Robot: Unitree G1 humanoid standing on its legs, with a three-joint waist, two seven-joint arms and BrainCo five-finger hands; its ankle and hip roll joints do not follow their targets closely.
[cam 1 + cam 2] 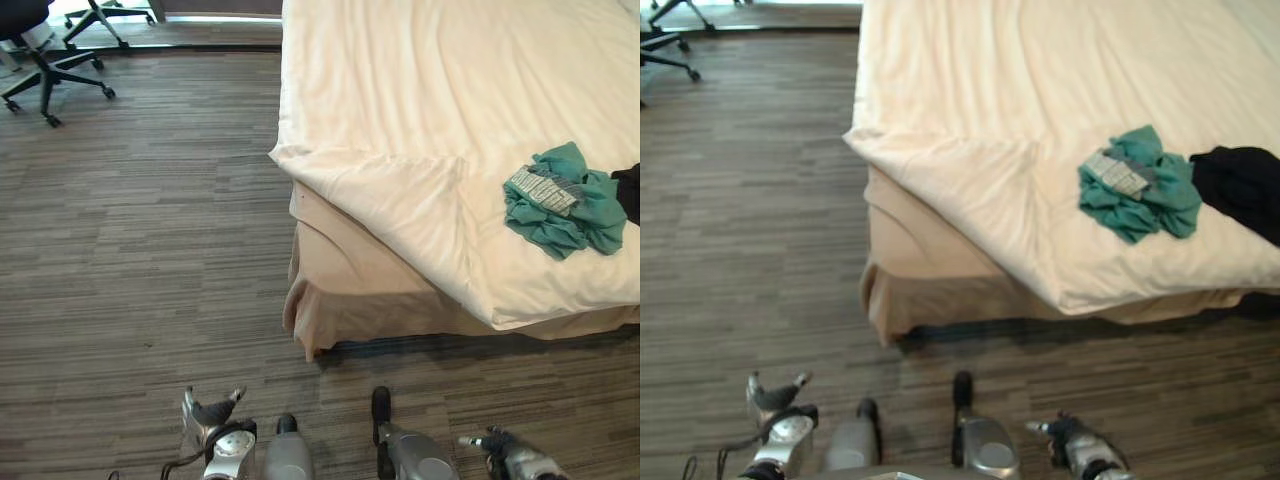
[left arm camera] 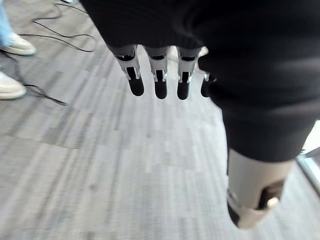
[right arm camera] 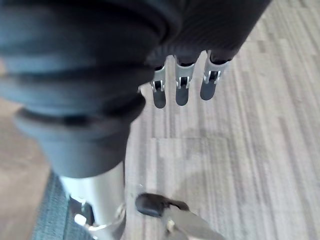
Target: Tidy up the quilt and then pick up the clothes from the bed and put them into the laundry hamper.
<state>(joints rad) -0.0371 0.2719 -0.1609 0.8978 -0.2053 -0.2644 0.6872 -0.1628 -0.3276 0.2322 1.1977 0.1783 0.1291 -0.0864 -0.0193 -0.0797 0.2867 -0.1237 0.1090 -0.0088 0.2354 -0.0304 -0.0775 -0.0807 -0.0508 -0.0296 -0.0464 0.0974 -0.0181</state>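
Both robot hands point(image 1: 215, 425) point(image 1: 1070, 440) low, fingers relaxed, empty; teal clothes point(image 1: 560, 200) on quilt point(image 1: 420, 120); black garment point(image 1: 1240, 185) clearer in right eye view

We see a bright room. Daylight comes in from the far top edge, where a shiny strip glares on the floor point(image 1: 140, 200) near the office chair point(image 1: 45, 60). The cream quilt point(image 1: 450, 100) looks very bright, almost washed out at the top. A dark shadow lies under the bed point(image 1: 340, 300) edge. Soft folds make gentle shadows on the quilt. In the wrist views the floor looks smeared and fuzzy, and the dark covers up close are blurry too.
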